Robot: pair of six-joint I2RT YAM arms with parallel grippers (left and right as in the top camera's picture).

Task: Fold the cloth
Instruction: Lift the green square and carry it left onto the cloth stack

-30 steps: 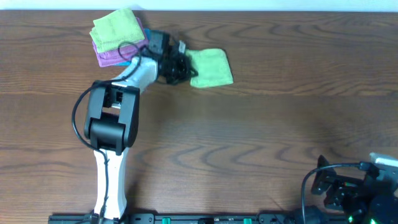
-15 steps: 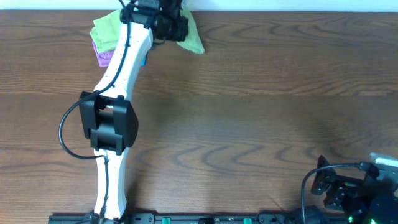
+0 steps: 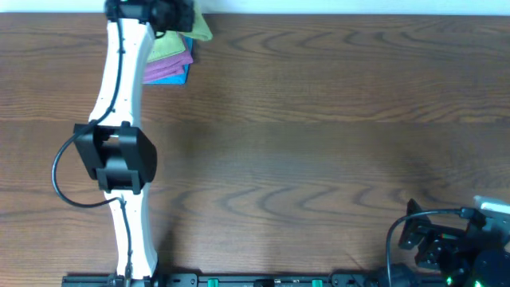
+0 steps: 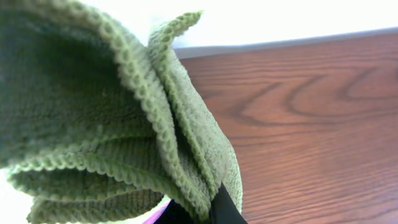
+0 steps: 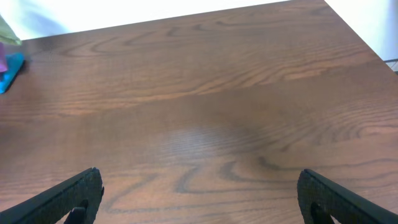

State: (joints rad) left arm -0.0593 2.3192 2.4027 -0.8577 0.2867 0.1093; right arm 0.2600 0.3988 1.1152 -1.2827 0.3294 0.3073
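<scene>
My left gripper (image 3: 171, 12) is at the table's far left back edge, shut on the folded lime-green cloth (image 3: 201, 29). The cloth hangs bunched over a stack of other cloths. In the left wrist view its terry folds (image 4: 112, 112) fill the left half. Only the dark tips of that gripper (image 4: 208, 210) show, pinching the cloth's lower edge. My right gripper (image 3: 446, 247) rests at the near right corner. Its black fingers (image 5: 68, 199) stand wide apart over bare wood, with nothing between them.
Under the held cloth lies a stack: another green cloth (image 3: 166, 46), a purple cloth (image 3: 177, 60) and a bright blue cloth (image 3: 169, 76). The blue cloth (image 5: 9, 71) also shows at the left edge of the right wrist view. The table's back edge (image 4: 280, 45) is close behind.
The left arm has swung left along the back edge, carrying the green cloth from beside the stack to above it. The right arm has not moved.
</scene>
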